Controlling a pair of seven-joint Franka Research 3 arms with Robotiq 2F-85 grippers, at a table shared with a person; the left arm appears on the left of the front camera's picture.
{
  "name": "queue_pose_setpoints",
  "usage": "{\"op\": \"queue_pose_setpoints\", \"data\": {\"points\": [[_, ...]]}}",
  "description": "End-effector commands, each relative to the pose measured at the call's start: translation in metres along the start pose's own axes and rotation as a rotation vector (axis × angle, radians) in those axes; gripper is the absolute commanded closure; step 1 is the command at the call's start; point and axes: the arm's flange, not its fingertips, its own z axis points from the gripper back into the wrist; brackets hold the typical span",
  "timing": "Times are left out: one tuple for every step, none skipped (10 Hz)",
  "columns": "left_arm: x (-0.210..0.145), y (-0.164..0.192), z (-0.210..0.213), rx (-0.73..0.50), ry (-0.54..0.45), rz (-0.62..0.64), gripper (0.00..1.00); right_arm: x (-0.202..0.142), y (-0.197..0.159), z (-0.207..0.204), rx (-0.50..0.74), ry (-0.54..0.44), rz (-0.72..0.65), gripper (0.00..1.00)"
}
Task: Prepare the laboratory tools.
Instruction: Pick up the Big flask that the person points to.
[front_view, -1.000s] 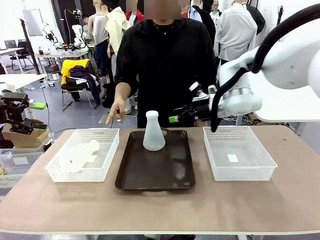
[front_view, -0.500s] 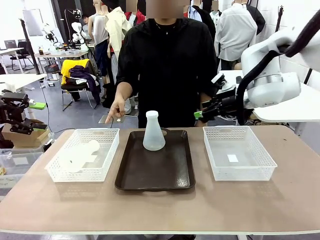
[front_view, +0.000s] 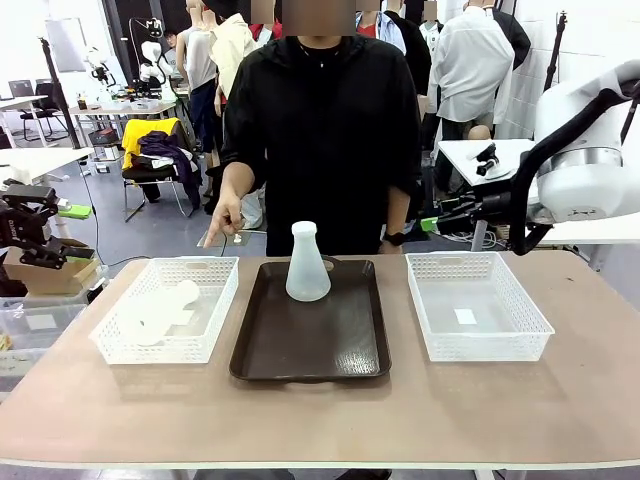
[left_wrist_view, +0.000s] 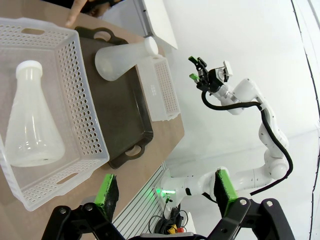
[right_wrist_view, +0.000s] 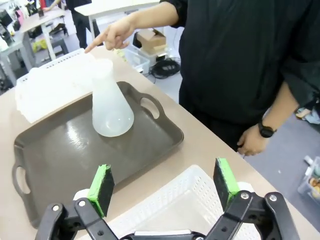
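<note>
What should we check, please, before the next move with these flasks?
1. Right gripper open and empty: ok.
2. Left gripper open and empty: ok.
3. Upright flask stands free on the tray: ok.
4. Second flask upright: not ok; it lies on its side in the left basket.
5. Right basket holds no flask: ok.
6. Person's hand clear of the left basket: cannot tell; it points near the far rim.

- right arm (front_view: 585, 170) up at the right side, forearm level
- right tool (front_view: 432, 222) points left, jaws wide apart, empty
- left tool (left_wrist_view: 165, 192) tilted downward, jaws wide apart, empty
</note>
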Motion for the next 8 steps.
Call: {"op": "queue_pose_setpoints", "data": {"points": [[-0.001, -0.001, 0.001, -0.001, -0.002, -0.017, 0.0, -0.01, 0.006, -0.009, 0.005, -0.059, 0.012, 0.0], [0.0, 0.0, 0.0, 0.0, 0.0, 0.0, 0.0, 0.0, 0.0, 0.0, 0.0, 0.0, 0.0, 0.0], [0.006, -0.018, -0.006, 0.08, 0.004, -0.044, 0.0, 0.0, 0.0, 0.0, 0.0, 0.0, 0.0, 0.0], [0.019, -0.049, -0.019, 0.216, 0.032, -0.122, 0.0, 0.0, 0.0, 0.0, 0.0, 0.0, 0.0, 0.0], [0.036, -0.069, -0.037, 0.355, 0.072, -0.161, 0.0, 0.0, 0.0, 0.0, 0.0, 0.0, 0.0, 0.0], [0.054, -0.082, -0.056, 0.491, 0.121, -0.179, 0.0, 0.0, 0.0, 0.0, 0.0, 0.0, 0.0, 0.0], [0.07, -0.091, -0.078, 0.626, 0.198, -0.186, 0.0, 0.0, 0.0, 0.0, 0.0, 0.0, 0.0, 0.0], [0.084, -0.094, -0.101, 0.787, 0.276, -0.181, 0.0, 0.0, 0.0, 0.0, 0.0, 0.0, 0.0, 0.0]]}}
